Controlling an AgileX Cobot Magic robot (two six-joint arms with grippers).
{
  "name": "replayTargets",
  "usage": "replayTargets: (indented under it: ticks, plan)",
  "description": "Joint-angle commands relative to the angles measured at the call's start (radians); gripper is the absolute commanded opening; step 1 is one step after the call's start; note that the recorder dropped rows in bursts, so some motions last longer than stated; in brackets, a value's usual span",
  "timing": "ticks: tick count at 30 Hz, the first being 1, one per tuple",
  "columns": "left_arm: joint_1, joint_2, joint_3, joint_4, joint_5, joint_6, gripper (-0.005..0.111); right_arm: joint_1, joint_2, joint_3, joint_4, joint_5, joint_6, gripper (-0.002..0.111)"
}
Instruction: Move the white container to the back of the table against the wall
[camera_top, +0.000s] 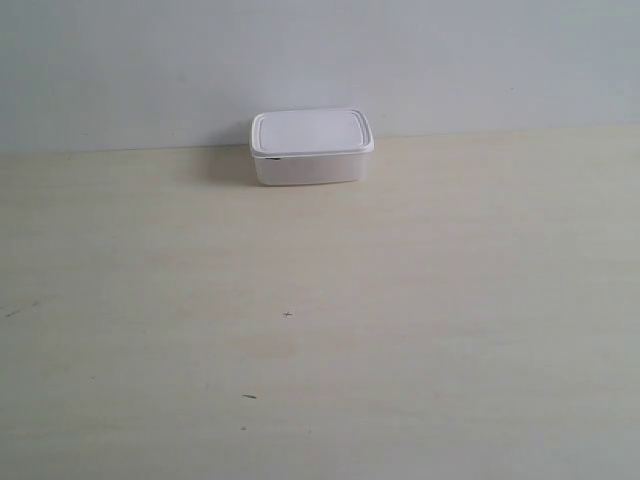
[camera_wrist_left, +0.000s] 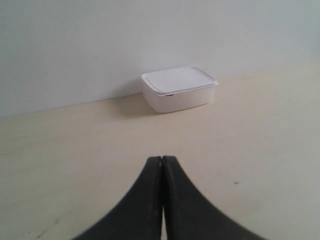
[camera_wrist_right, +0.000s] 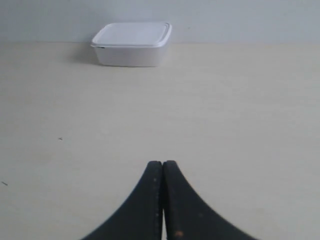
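Already looks done, or very nearly: places the white container (camera_top: 311, 147) well ahead of both pairs of jaws, upright with lid on, at the far edge of the table (camera_top: 400, 330) and up against the wall (camera_top: 450, 60), or just shy of it; cannot tell from these views whether truly touching. Shows the left gripper (camera_wrist_left: 162, 159) with jaws pressed together on nothing, high over bare tabletop, box ahead and slightly off to one side of the jaw line. Shows the right gripper (camera_wrist_right: 162, 162) likewise closed and empty, box far ahead and off to the other side. Leaves little to do beyond holding clear. Worth guarding against a needless approach: reaching forward with closed jaws could nudge so light a plastic box askew, slide it sideways along the wall, or tip it by jamming its rear rim. Could also pop the lid by pinching down on the rim. For closing any leftover gap behind the box, better a gentle, centred push from the near face; off-centre, likely to swivel the box instead of seating it flat, and, too hard, to bounce it back off the wall.
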Motion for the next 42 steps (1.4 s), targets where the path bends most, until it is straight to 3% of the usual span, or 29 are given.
replayTargets:
  ticks: [1, 5, 9, 21, 28, 33, 37, 42]
  plan:
    - [0.116, -0.048, 0.045, 0.004, 0.000, 0.002, 0.000, -0.126, -0.059, 0.038, -0.010, 0.048, -0.003, 0.000]
    - [0.212, -0.089, 0.105, 0.004, 0.000, 0.002, 0.000, -0.230, -0.113, 0.057, -0.010, 0.043, -0.002, 0.000]
    - [0.245, -0.101, 0.151, 0.004, 0.000, 0.002, 0.000, -0.247, -0.129, 0.061, -0.005, 0.035, -0.002, 0.000]
    - [0.245, -0.101, 0.164, 0.004, 0.055, 0.002, 0.000, -0.247, -0.129, 0.061, -0.005, 0.009, -0.002, 0.000]
    - [0.245, -0.101, 0.205, 0.004, -0.016, 0.002, 0.000, -0.247, -0.129, 0.100, -0.207, -0.315, -0.002, 0.000]
    - [0.245, -0.101, 0.206, 0.004, -0.056, 0.002, 0.000, -0.247, -0.129, 0.205, -0.361, -0.381, -0.002, 0.000]
    - [0.245, -0.101, 0.206, 0.004, -0.061, 0.002, 0.000, -0.247, -0.129, 0.205, -0.406, -0.372, -0.002, 0.000]
    - [0.245, -0.101, 0.206, 0.004, -0.040, 0.002, 0.000, -0.247, -0.129, 0.205, -0.479, -0.197, -0.002, 0.000]
